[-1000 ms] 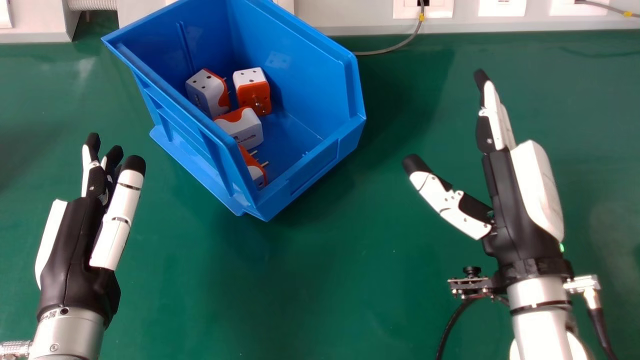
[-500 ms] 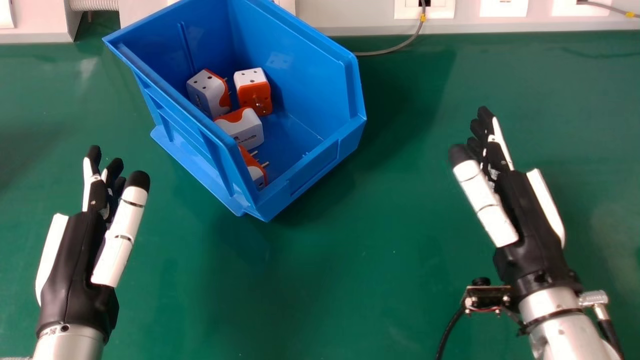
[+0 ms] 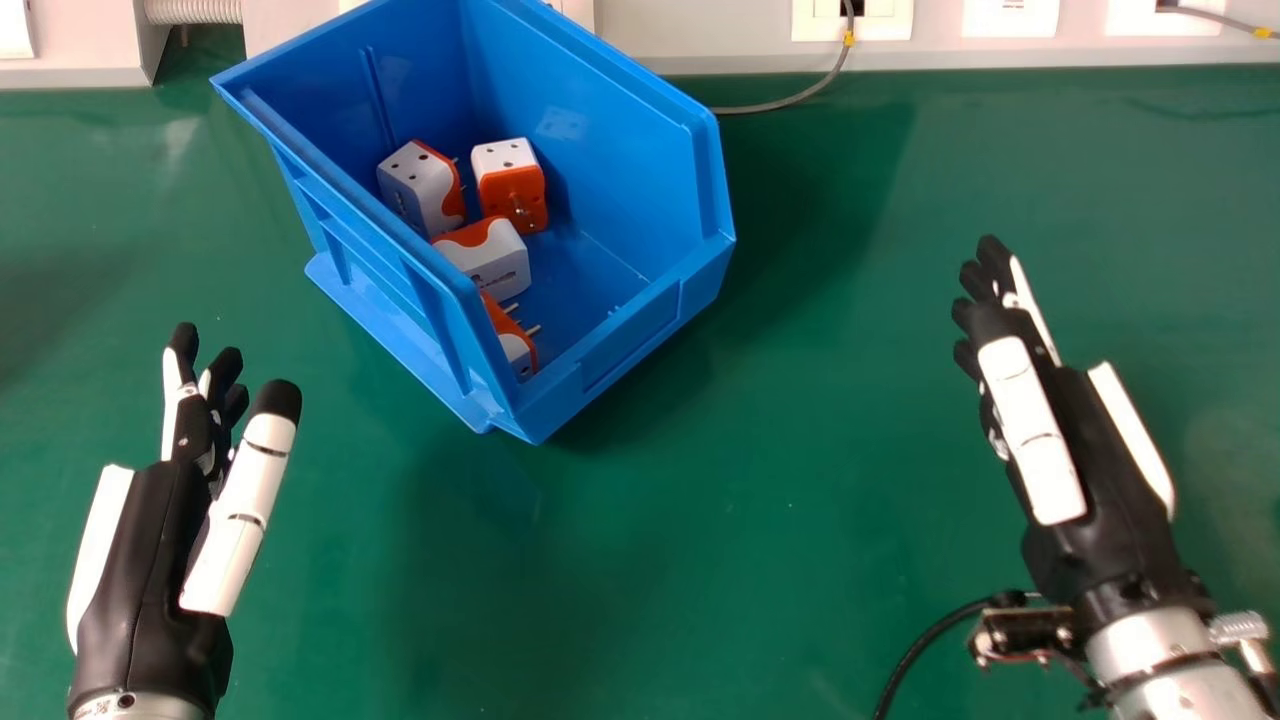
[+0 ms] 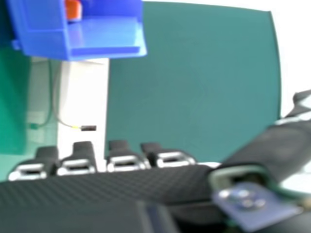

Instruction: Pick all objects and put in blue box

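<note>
Four adapters (image 3: 490, 260) in blue box (image 3: 625, 345) on tabletop (image 3: 700, 560); nearest is part-hidden, so can't be sure how it's lying. L hand (image 3: 135, 540) & R hand (image 3: 1110, 480) approx. fully open, nothing held. Main risk: low arm swing clips box, tips it, spills adapters; wrist cable (image 3: 925, 640) might snag too.

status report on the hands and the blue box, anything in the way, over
Both hands open and empty, left, right. Four orange-and-white plug adapters inside blue box. Nothing visible blocking it.
</note>
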Robot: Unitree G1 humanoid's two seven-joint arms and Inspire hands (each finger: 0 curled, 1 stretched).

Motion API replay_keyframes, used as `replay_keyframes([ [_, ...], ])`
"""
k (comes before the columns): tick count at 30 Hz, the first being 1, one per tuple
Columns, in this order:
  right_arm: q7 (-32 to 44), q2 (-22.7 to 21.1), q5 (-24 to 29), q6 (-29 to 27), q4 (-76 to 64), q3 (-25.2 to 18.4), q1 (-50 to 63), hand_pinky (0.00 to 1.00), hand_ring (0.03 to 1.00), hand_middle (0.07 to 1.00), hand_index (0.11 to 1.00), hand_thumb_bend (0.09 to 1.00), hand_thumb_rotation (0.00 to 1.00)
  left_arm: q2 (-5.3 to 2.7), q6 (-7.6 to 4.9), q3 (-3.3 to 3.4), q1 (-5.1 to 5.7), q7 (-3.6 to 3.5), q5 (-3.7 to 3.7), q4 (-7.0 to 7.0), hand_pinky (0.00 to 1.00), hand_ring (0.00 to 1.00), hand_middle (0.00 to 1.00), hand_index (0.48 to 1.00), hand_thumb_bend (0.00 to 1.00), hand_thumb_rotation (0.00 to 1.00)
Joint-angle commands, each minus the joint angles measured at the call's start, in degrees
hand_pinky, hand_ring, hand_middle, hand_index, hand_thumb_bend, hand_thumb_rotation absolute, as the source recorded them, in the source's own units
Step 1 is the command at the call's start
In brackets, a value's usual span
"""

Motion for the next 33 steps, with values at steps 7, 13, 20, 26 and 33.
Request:
replay_keyframes([
  [7, 1.8, -0.9, 0.6, -1.4, -1.1, -1.5, 0.2, 1.00, 1.000, 1.000, 1.000, 0.314, 1.00, -0.76, -3.56, 0.05, 0.19, 0.04, -0.06, 1.19, 0.94, 0.99, 1.00, 1.000, 0.54, 0.82],
  [13, 2.3, -1.7, 0.5, 0.9, -2.5, -1.6, -0.5, 1.00, 1.000, 1.000, 1.000, 0.308, 1.00, -1.01, -4.74, 0.04, -0.56, 0.34, 0.18, 2.63, 0.93, 0.98, 1.00, 1.000, 0.54, 0.81],
  [20, 4.1, -3.4, 0.5, 2.9, -2.7, -1.5, -1.7, 1.00, 1.000, 1.000, 1.000, 0.300, 1.00, -1.03, -5.44, -0.02, -1.21, 0.62, 0.68, 3.71, 0.93, 0.98, 1.00, 0.998, 0.53, 0.81],
  [26, 5.5, -3.5, 1.1, 3.8, -2.4, -1.3, -1.7, 1.00, 1.000, 1.000, 1.000, 0.303, 1.00, -0.68, -6.09, 0.23, -0.54, 0.41, 0.90, 3.99, 0.93, 0.98, 1.00, 0.992, 0.52, 0.80],
  [33, 6.0, -2.8, 1.9, 5.7, -6.1, -1.2, -0.4, 1.00, 1.000, 1.000, 1.000, 0.304, 1.00, -0.45, -5.86, 0.17, 1.36, 0.06, 1.17, 2.72, 0.93, 0.98, 0.99, 0.990, 0.50, 0.80],
])
